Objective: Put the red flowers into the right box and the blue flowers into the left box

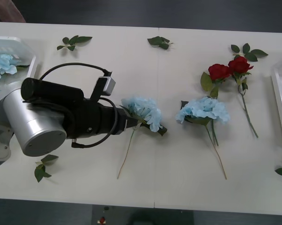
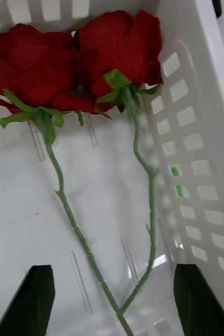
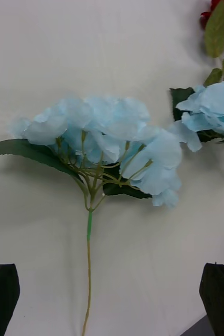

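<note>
The left arm is stretched out over the middle of the surface [image 1: 178, 187], its left gripper [image 3: 112, 299] hovering above a blue flower [image 1: 142, 110]; its jaws stand wide apart with nothing between them, and the thin stem runs down between the two black fingers [image 3: 1, 294]. A second blue flower [image 1: 204, 108] lies just beside it toward the robot's right, and two red flowers [image 1: 229, 69] lie near that one, heads touching, stems trailing toward the robot. The left box [image 1: 26, 49] sits at the far left corner with one blue cluster [image 1: 1, 63] already in it; the right box [image 1: 279, 93] shows at the right edge. The right gripper [image 2: 112, 299] hangs inside a white slotted box [image 2: 195, 157] over two red roses [image 2: 72, 60] lying on its floor, jaws spread wide and holding nothing. So the step in hand looks like picking up the nearer blue flower. I'd say the next move calls for lowering straight down and closing on the stem just under the head, without snagging the neighbouring bloom.
</note>
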`<move>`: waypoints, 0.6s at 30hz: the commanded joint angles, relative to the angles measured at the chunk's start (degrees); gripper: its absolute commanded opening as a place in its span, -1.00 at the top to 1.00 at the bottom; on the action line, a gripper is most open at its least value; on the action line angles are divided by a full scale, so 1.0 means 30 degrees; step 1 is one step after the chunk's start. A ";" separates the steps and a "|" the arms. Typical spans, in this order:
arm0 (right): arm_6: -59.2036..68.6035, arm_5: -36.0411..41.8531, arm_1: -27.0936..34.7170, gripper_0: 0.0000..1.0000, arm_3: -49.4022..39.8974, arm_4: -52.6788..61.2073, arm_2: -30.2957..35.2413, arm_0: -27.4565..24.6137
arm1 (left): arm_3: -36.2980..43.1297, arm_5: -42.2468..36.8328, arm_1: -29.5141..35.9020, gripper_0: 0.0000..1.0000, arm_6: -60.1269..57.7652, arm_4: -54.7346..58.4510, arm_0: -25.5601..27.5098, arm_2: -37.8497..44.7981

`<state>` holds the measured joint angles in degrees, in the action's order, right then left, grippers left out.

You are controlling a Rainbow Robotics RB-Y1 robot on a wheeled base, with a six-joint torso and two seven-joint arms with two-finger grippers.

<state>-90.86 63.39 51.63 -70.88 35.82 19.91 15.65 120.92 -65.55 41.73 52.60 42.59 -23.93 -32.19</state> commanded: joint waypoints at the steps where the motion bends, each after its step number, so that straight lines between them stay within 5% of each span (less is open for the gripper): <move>1: 0.0317 0.0021 0.1275 -1.00 -0.0572 0.1890 0.0189 0.0320 | -0.1226 0.0699 -0.0697 -1.00 0.0102 -0.1161 -0.1018 -0.1105; 10: -0.0211 0.2599 0.1422 -1.00 -0.4322 0.5171 -0.0427 0.0320 | -0.3863 0.1167 -0.2543 -1.00 0.0307 -0.4267 -0.2395 -0.3244; 18: -0.0416 0.2687 0.0689 -1.00 -0.5200 0.6313 -0.3122 0.1140 | -0.5006 0.1167 -0.2513 -1.00 0.0747 -0.4706 -0.3010 -0.4709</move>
<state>-90.88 71.44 53.31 -85.71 54.63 11.95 16.48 105.37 -62.53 33.19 52.63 28.78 -31.49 -45.67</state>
